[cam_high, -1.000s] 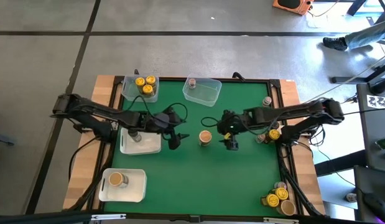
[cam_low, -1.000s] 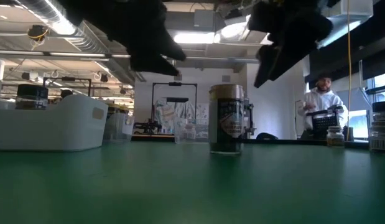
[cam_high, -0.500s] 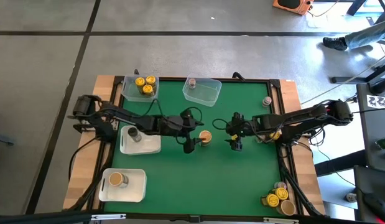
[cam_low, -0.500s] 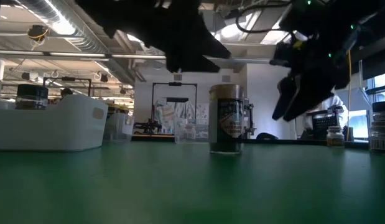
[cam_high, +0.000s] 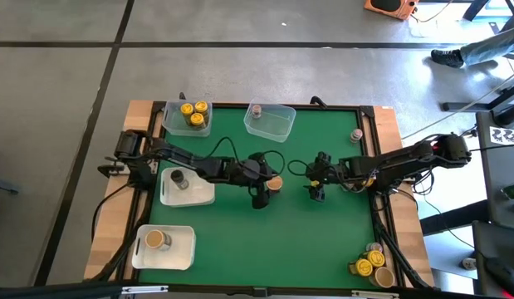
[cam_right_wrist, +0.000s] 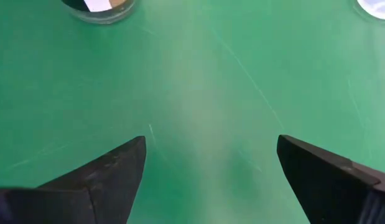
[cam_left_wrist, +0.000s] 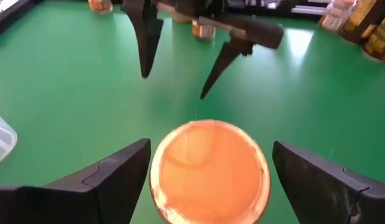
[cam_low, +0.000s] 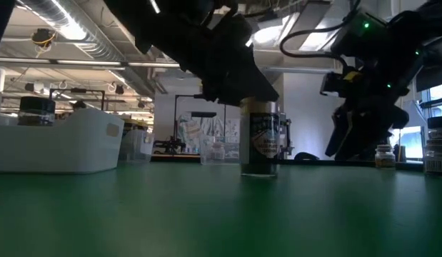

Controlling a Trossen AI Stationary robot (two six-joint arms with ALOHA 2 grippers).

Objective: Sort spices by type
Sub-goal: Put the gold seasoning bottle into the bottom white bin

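Over the last second the left gripper (cam_high: 262, 190) has edged a little closer at mid-table, fingers spread either side of the tan-lidded jar (cam_high: 274, 183) (not yet touching, by the left wrist view), so a pick looks imminent; the jar is a small glossy labelled cylinder on matte green felt; the right gripper (cam_high: 316, 188), at three o'clock, has backed off, jaws apart, empty
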